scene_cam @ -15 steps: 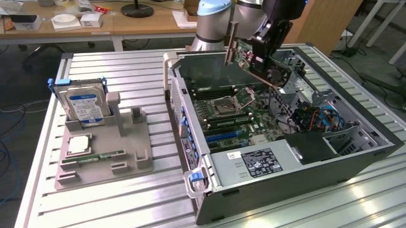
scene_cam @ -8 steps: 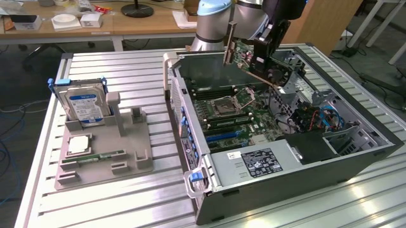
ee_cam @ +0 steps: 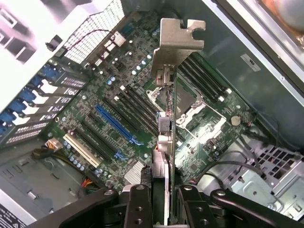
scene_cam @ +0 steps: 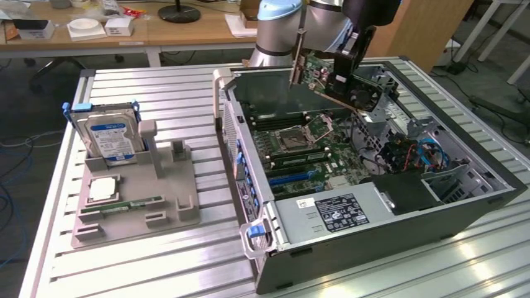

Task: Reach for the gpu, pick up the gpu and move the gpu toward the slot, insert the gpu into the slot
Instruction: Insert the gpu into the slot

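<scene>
Tool (ee_cam: 164,192): clamped on the gpu (ee_cam: 175,52), gripping the card's edge, with the silver bracket at the end far from the tool.
Gpu: held in the air over the open computer case (scene_cam: 398,242).
Slot (ee_cam: 116,124): blue, on the motherboard (ee_cam: 128,61) below the tool, apart from the card.

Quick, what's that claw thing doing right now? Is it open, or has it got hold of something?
Gripper: closed, holding the gpu in the air over the open computer case.
</scene>
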Robot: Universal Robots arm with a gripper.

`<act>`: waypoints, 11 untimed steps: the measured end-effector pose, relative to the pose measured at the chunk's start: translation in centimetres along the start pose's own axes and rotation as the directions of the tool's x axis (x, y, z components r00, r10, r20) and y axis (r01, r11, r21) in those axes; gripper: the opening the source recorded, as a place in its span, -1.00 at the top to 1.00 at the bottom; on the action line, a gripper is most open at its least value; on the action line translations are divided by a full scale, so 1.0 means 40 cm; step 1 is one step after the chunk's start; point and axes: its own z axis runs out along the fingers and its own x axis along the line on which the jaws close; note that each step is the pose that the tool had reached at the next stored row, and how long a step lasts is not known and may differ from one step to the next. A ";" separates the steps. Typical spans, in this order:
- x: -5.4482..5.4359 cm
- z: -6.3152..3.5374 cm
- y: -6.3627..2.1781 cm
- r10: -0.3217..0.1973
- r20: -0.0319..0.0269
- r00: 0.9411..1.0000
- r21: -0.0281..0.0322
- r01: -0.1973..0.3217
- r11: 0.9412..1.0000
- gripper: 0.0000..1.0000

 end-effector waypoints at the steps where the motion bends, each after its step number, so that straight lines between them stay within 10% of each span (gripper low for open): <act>1: 0.000 0.000 0.000 -0.011 0.000 1.000 0.000 0.011 1.000 0.47; 11: 0.000 0.000 0.000 -0.126 0.001 0.992 -0.001 0.126 0.992 0.47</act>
